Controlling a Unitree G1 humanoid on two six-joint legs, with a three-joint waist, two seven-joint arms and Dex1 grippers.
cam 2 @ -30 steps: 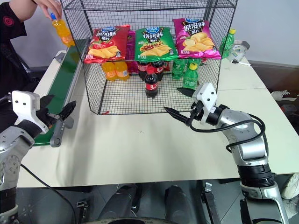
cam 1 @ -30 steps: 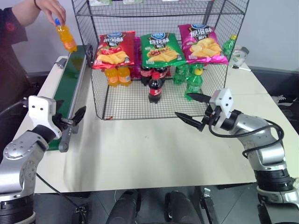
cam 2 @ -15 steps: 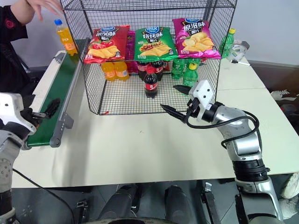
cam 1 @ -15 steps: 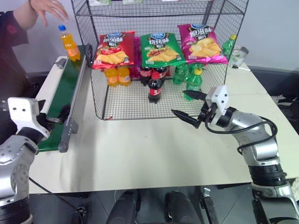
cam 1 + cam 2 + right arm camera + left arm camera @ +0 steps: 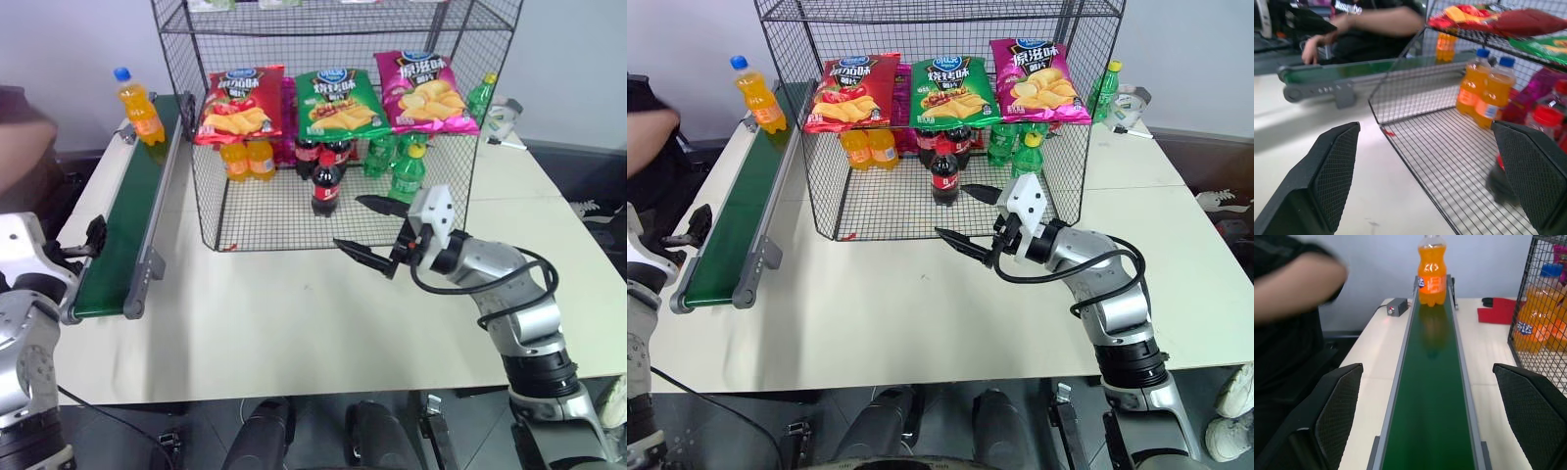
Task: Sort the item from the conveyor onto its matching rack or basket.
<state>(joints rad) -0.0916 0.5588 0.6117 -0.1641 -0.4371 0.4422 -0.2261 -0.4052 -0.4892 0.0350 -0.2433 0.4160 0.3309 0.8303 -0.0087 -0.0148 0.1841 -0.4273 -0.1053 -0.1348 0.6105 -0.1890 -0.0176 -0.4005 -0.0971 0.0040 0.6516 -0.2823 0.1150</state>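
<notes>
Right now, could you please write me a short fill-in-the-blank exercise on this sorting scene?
1. The orange drink bottle stands upright at the far end of the ____.
2. Its screw cap is ____.
3. Inside the wire rack, two more orange bottles stand under the ____ chip bag.
4. The fingers of the left gripper and the right gripper are ____.

Missing words: conveyor; blue; red; open

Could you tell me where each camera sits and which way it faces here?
Head, both eyes: look down over the table, rack and conveyor; both arms show.
Left wrist: looks along the conveyor to the orange bottle, between the open left claw fingers.
Right wrist: faces the rack's orange bottles, between the open right claw fingers.
Shared: the conveyor.
</notes>
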